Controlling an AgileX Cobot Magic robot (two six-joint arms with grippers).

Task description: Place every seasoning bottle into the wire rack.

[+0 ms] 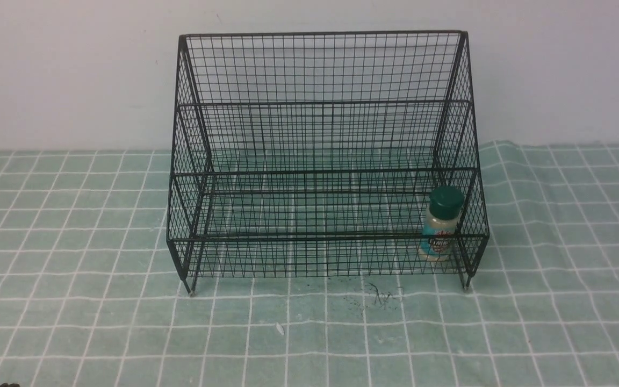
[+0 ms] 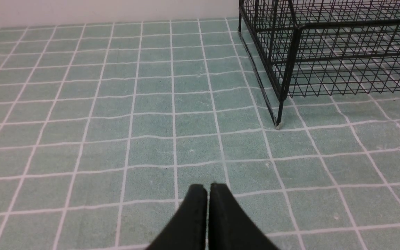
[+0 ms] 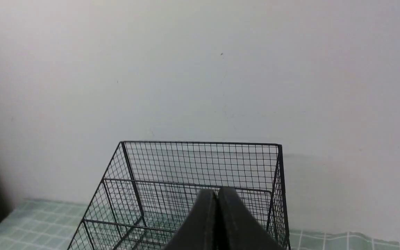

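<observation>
The black wire rack [image 1: 320, 70] stands at the middle back of the table. The seasoning bottle [image 1: 440, 223], clear with beige powder, a dark green cap and a teal label, stands upright in the rack's lowest tier at its right end. My left gripper [image 2: 208, 187] is shut and empty, low over the cloth, short of the rack's front left leg [image 2: 278, 119]. My right gripper [image 3: 217, 190] is shut and empty, raised in front of the rack [image 3: 200, 156], pointing at its back mesh. Neither gripper shows in the front view.
A green checked cloth [image 1: 73, 301] covers the table. A plain white wall [image 1: 62, 75] rises just behind the rack. Small dark specks [image 1: 374, 295] lie on the cloth in front of the rack.
</observation>
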